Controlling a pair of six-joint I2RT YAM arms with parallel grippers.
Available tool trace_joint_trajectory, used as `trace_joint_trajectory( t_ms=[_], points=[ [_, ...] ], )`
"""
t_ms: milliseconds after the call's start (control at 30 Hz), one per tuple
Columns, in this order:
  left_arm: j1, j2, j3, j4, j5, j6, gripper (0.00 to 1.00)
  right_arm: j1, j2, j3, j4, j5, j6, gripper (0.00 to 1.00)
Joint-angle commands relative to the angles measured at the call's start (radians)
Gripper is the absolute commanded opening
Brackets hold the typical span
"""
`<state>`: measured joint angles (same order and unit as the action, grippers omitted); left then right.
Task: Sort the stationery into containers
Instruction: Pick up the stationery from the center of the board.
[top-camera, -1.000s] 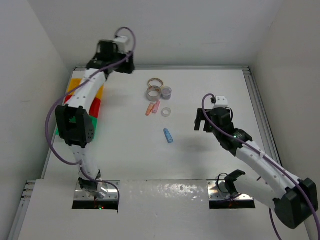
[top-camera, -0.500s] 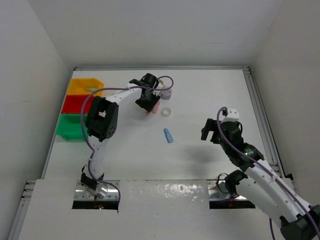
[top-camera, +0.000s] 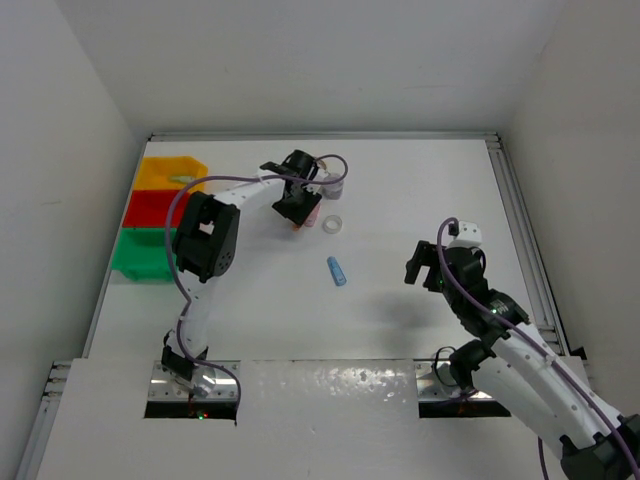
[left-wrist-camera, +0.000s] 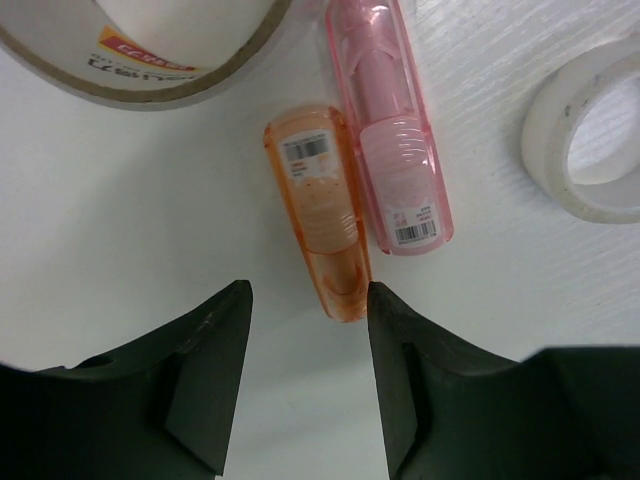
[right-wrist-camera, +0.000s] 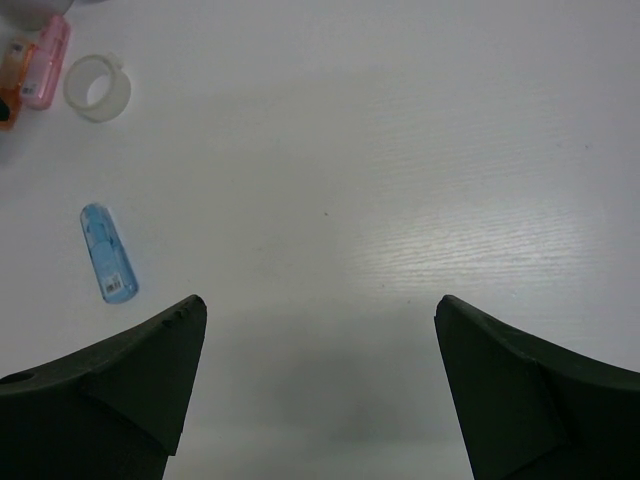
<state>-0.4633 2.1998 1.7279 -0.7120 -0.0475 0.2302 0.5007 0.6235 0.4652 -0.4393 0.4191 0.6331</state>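
Observation:
My left gripper (left-wrist-camera: 308, 295) is open low over the table, and the near end of the orange stick (left-wrist-camera: 318, 210) lies between its fingertips, close to the right finger. The pink stick (left-wrist-camera: 388, 120) lies beside the orange one. A white tape ring (left-wrist-camera: 590, 150) is to the right and a large tan-edged tape roll (left-wrist-camera: 150, 60) is beyond. In the top view the left gripper (top-camera: 297, 208) covers these sticks. The blue stick (top-camera: 337, 271) lies alone mid-table. My right gripper (top-camera: 425, 265) is open and empty, with the blue stick (right-wrist-camera: 108, 252) far to its left.
The yellow-orange bin (top-camera: 170, 172), red bin (top-camera: 150, 205) and green bin (top-camera: 140, 255) stand in a row at the left edge. A pale stick lies in the yellow-orange bin. A purple-grey roll (top-camera: 334, 185) sits by the left wrist. A raised rail (top-camera: 520, 210) runs along the table's right side.
My left arm has swung from over the bins to the orange and pink sticks and lowered there. My right arm has drawn back toward the near edge.

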Motion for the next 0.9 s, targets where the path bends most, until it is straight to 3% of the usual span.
trace_joint_trajectory(
  t_ms=[0, 300, 500, 700, 867],
  points=[
    [-0.015, 0.001, -0.010, 0.052, 0.023, -0.008, 0.47, 0.007, 0.012, 0.016, -0.001, 0.006, 0.007, 0.94],
    [-0.018, 0.106, 0.064, 0.045, 0.021, -0.029, 0.44, 0.006, 0.010, 0.026, -0.009, 0.021, -0.010, 0.94],
    [-0.014, 0.088, 0.052, 0.002, 0.027, -0.040, 0.00, 0.007, -0.001, 0.021, -0.013, 0.041, -0.015, 0.94],
    [0.077, -0.050, 0.076, -0.081, 0.041, -0.124, 0.00, 0.007, 0.004, 0.015, -0.001, 0.043, -0.015, 0.94],
    [0.323, -0.196, 0.176, -0.020, 0.041, -0.363, 0.00, 0.007, 0.031, 0.007, 0.049, 0.030, -0.015, 0.94]
  ],
)
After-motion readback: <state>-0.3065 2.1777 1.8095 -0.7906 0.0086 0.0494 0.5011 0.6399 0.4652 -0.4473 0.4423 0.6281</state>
